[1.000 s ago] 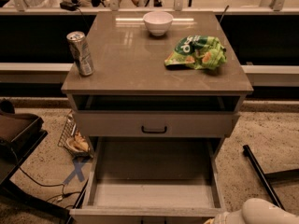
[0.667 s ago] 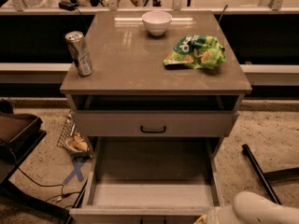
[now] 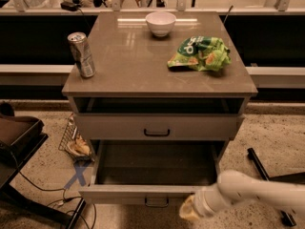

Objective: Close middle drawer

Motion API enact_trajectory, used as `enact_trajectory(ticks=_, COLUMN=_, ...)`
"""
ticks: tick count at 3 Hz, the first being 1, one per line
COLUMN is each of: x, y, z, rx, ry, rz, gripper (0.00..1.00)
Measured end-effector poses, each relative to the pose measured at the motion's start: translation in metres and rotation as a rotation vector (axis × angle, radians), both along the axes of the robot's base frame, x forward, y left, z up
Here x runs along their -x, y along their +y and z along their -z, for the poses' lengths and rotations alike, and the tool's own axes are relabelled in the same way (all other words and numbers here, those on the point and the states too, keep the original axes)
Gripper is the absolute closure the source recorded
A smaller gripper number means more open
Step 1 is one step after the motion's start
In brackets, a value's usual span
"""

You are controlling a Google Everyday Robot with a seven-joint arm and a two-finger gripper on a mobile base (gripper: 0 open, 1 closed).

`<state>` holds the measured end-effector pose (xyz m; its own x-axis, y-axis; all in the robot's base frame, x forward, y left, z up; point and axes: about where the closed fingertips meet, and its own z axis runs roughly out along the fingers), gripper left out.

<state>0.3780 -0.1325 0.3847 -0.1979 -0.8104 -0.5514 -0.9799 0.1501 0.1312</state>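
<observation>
The middle drawer (image 3: 143,193) is pulled far out of the grey-beige cabinet. Its inside (image 3: 157,163) is bare, and its flat front carries a small black bar handle (image 3: 156,203) near the bottom of the view. The upper handled front (image 3: 156,128) above it is shut. The lowest front is hidden under the open drawer. My white arm (image 3: 257,191) comes in from the lower right. My gripper (image 3: 189,212) is just in front of the open drawer's front, a little right of its handle.
On the cabinet top (image 3: 143,66) stand a silver can (image 3: 81,54), a white bowl (image 3: 160,23) and a green snack bag (image 3: 200,54). A dark stand (image 3: 19,142), a wire basket (image 3: 74,140) and floor cables (image 3: 43,190) lie left. A black bar (image 3: 264,175) lies right.
My arm has moved left and up from the lower right corner, bringing the gripper to the open drawer's front. The drawer has moved partway in.
</observation>
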Motion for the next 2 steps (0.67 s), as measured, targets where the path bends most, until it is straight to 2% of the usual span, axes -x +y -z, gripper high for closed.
enact_trajectory(ticks=1, x=-0.0309, y=0.0126, z=0.0048, rx=-0.009, ry=-0.021, rz=-0.04, gripper=1.0)
enact_trajectory(ticks=2, x=-0.0308, y=0.0127, z=0.005, rx=-0.009, ry=-0.021, rz=-0.04, gripper=1.0)
